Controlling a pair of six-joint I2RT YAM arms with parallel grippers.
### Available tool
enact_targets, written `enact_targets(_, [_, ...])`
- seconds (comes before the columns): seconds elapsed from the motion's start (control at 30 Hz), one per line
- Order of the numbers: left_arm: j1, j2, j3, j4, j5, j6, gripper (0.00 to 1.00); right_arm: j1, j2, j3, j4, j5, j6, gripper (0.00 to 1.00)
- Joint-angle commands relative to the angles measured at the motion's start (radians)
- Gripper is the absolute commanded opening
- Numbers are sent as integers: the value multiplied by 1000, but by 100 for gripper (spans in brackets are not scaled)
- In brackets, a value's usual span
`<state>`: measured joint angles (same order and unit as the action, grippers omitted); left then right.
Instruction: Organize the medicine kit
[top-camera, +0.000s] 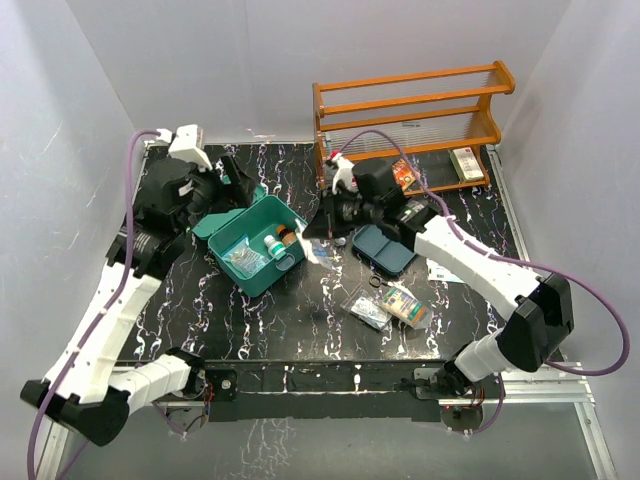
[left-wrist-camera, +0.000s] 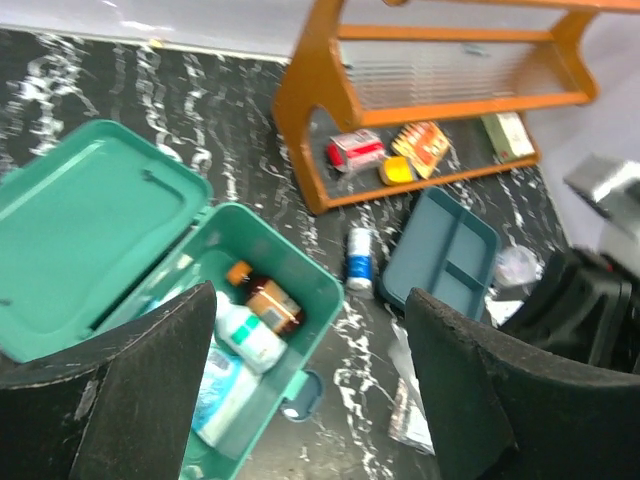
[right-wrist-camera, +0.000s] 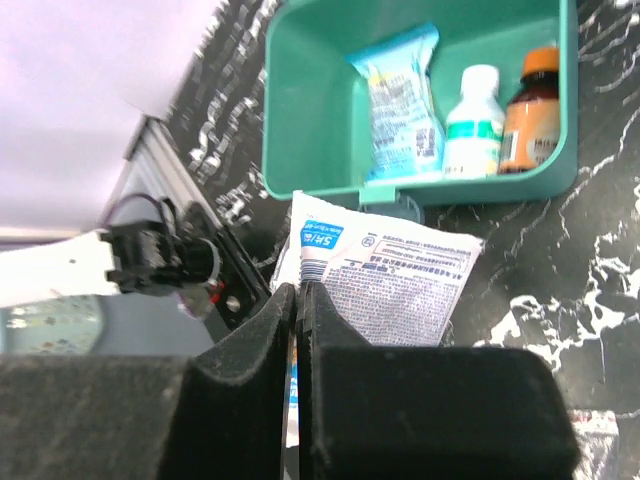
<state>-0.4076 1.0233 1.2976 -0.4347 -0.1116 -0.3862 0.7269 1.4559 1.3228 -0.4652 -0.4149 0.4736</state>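
Observation:
The medicine kit (top-camera: 255, 248) is a teal box standing with its lid (left-wrist-camera: 85, 225) swung back. Inside lie a blue-white packet (right-wrist-camera: 400, 105), a white bottle (right-wrist-camera: 473, 135) and a brown bottle (right-wrist-camera: 530, 120). My right gripper (right-wrist-camera: 298, 297) is shut on the edge of a white printed sachet (right-wrist-camera: 400, 285), just outside the kit's front latch side. In the top view that gripper (top-camera: 322, 235) and the sachet (top-camera: 318, 252) sit at the kit's right corner. My left gripper (left-wrist-camera: 320, 400) hangs open high up at the kit's far, lid side, holding nothing; in the top view the left gripper (top-camera: 238, 190) is behind the lid.
A dark blue divided tray (top-camera: 383, 248) lies right of the kit, and a small blue-white roll (left-wrist-camera: 360, 258) rests beside the tray (left-wrist-camera: 440, 255). The orange wooden rack (top-camera: 410, 115) with small boxes stands at the back. Clear bags (top-camera: 390, 305) lie toward the front.

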Motion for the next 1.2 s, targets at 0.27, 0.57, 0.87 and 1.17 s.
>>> enact_targets(0.27, [6, 41, -89, 225, 515, -170, 76, -172, 44, 40, 431, -383, 242, 0])
enact_targets(0.57, [6, 58, -140, 239, 470, -287, 73, -169, 85, 42, 512, -381, 226, 0])
enact_targets(0.87, [6, 90, -173, 265, 290, -660, 54, -148, 105, 57, 500, -333, 134, 0])
enact_targets(1.17, [6, 136, -127, 132, 277, -661, 61, -95, 144, 104, 461, -241, 59, 0])
